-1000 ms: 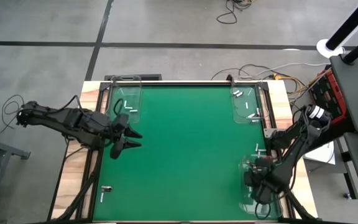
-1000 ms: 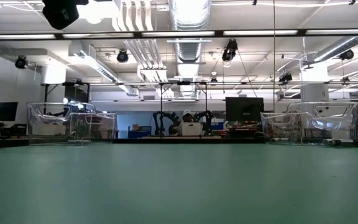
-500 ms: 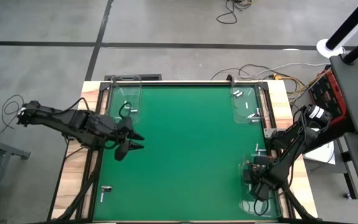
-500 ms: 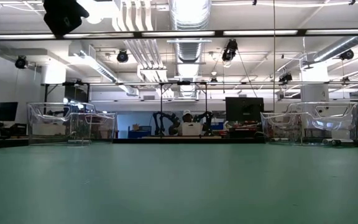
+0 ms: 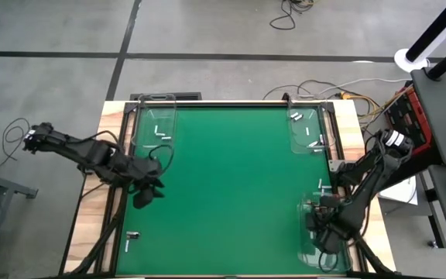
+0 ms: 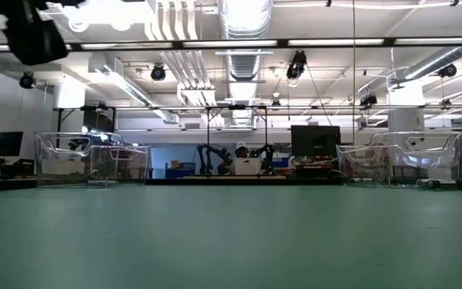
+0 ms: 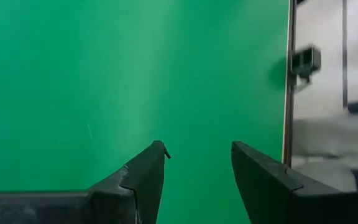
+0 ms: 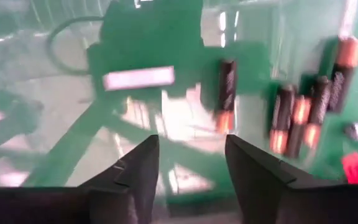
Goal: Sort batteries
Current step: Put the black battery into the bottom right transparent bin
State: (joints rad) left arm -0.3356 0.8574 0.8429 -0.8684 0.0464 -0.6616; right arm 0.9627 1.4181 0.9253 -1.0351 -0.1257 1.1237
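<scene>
My left gripper (image 5: 142, 197) hangs open over the left part of the green mat (image 5: 231, 194); its wrist view shows only bare mat between the fingers (image 7: 197, 149). It also shows at the top left of the low view (image 6: 30, 32). My right gripper (image 5: 322, 239) stands open above the clear tray (image 5: 339, 260) at the near right. Several dark batteries with copper ends (image 8: 303, 118) lie in that tray, one (image 8: 227, 84) beyond the fingertips (image 8: 191, 140). Two small batteries (image 5: 130, 240) lie loose on the mat near its near left corner.
A clear tray (image 5: 139, 116) at the far left and another (image 5: 327, 116) at the far right each hold a few whitish batteries (image 5: 161, 137) (image 5: 313, 143). Wooden table borders and metal rails (image 5: 333, 147) run along both sides. The mat's middle is bare.
My left gripper has drawn back toward the table's left and near edges and turned, so that its fingers no longer point toward the right. In the low view it has gone leftward. The right gripper stays over its tray.
</scene>
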